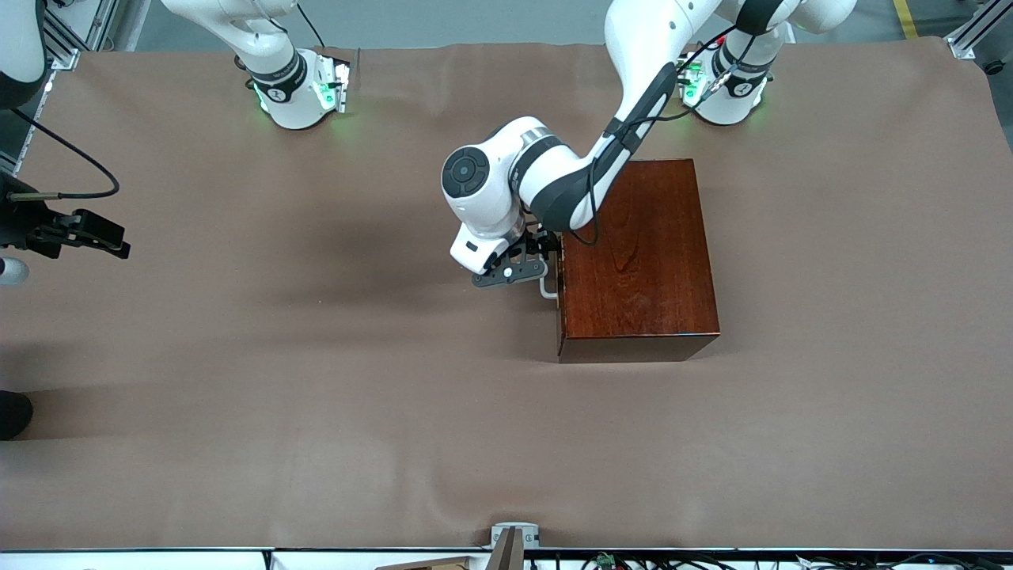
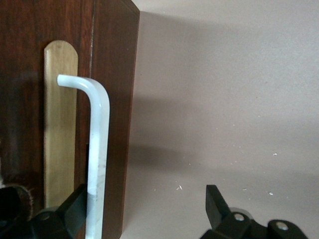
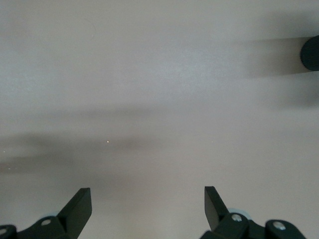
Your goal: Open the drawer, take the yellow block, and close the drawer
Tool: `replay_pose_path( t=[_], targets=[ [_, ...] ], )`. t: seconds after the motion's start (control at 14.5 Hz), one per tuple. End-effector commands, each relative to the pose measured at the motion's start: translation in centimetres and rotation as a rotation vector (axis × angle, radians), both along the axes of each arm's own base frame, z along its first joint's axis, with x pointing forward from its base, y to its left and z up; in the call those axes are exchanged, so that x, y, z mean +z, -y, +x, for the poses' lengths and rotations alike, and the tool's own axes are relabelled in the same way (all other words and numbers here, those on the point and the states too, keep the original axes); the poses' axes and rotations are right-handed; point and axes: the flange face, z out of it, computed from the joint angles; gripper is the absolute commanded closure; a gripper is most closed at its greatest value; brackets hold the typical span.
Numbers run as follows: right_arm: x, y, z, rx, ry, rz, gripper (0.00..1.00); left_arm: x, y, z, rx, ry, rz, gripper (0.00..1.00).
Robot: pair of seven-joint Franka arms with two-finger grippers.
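The dark reddish-brown wooden box [image 1: 641, 253] stands mid-table toward the left arm's end. Its drawer is shut, and the white bar handle [image 1: 546, 289] faces the right arm's end. My left gripper [image 1: 540, 252] is at the handle, open. In the left wrist view the handle [image 2: 99, 129] runs over a pale wood strip [image 2: 60, 124] on the box [image 2: 112, 99]; it lies just inside one finger [image 2: 75, 209] of the left gripper [image 2: 144, 206], the other finger [image 2: 214, 204] well apart. My right gripper [image 1: 111, 241] waits open over bare table [image 3: 147, 204]. The yellow block is hidden.
A brown cloth [image 1: 316, 396] covers the whole table. A dark rounded object [image 1: 12, 412] pokes in at the table's edge at the right arm's end; the right wrist view shows a dark round shape [image 3: 310, 54]. A camera mount [image 1: 514, 542] sits at the near edge.
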Motion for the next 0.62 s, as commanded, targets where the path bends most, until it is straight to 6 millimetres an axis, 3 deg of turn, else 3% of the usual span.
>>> replay_pose_path(
  t=[0.0, 0.55],
  targets=[
    [0.4, 0.1, -0.8, 0.002, 0.002, -0.012, 0.00, -0.1, 1.2, 0.1, 0.026, 0.008, -0.061, 0.00],
    [0.5, 0.1, -0.8, 0.003, 0.003, -0.014, 0.00, 0.6, 2.9, 0.0, 0.004, 0.068, -0.147, 0.00]
  ],
)
